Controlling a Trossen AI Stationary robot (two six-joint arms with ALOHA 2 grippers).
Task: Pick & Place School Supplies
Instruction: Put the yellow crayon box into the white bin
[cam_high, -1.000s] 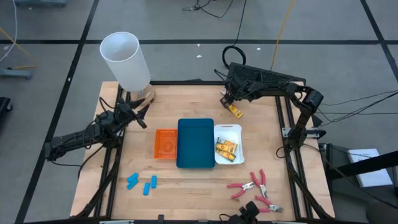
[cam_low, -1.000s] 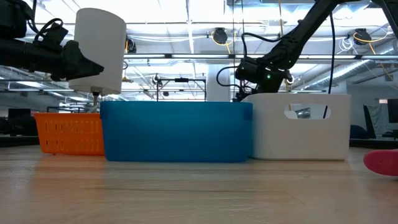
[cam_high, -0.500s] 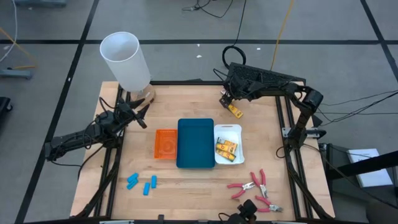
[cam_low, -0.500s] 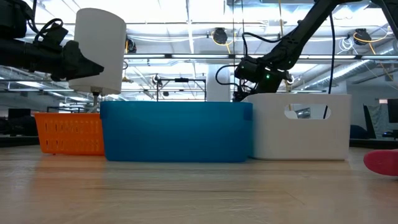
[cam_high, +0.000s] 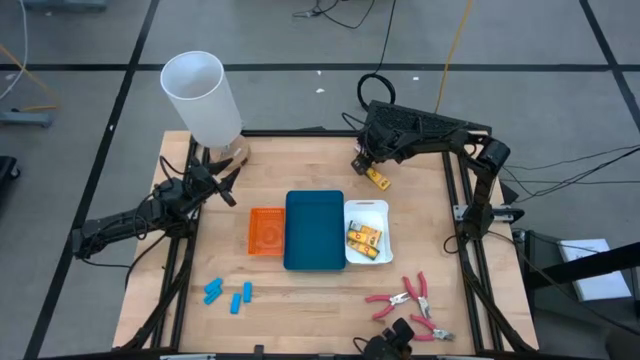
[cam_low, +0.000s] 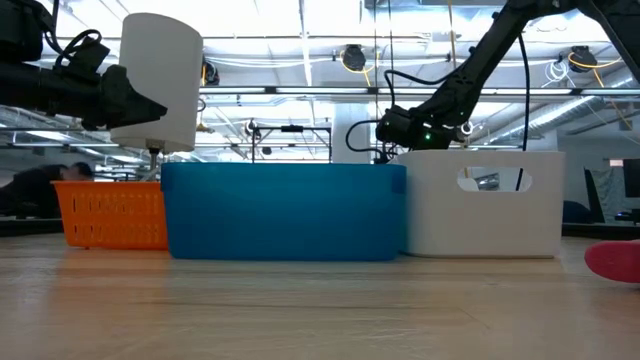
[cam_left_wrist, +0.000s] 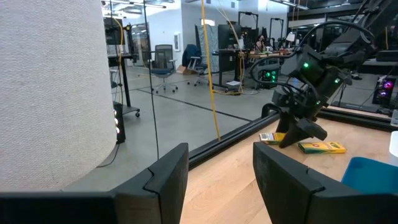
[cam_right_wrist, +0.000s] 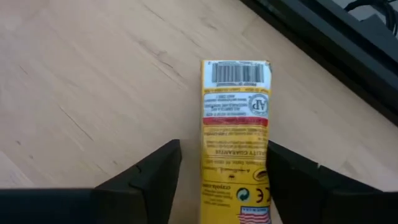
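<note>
Two yellow packets lie flat near the table's far edge. My right gripper (cam_right_wrist: 224, 149) is open and slants down over the farther packet (cam_right_wrist: 235, 124), one finger on each side of it. The other packet (cam_high: 377, 178) lies just nearer. More packets (cam_high: 363, 240) lie in the white tray (cam_high: 383, 208). Pink-handled pliers (cam_high: 405, 300) lie near the front right and light-blue pieces (cam_high: 228, 293) near the front left. At the far left my left gripper (cam_left_wrist: 221, 162) waits, open and level, holding nothing. My right gripper has one finger (cam_right_wrist: 292, 180) close against a long edge (cam_right_wrist: 266, 155) of the farther packet; I cannot tell whether it touches. The other finger stands clear of the opposite edge. The fingers lie along the packet, which rests flat on the table.
An orange tray (cam_high: 266, 231), a blue tray (cam_high: 314, 230) and the white tray stand side by side mid-table. A tall white cylinder (cam_high: 203, 97) stands at the far left corner, close to my left gripper. The table's black frame (cam_right_wrist: 348, 43) runs just beyond the packet.
My right gripper has sunk toward the table over the far packets in the last half second. The packets have stayed where they were.
</note>
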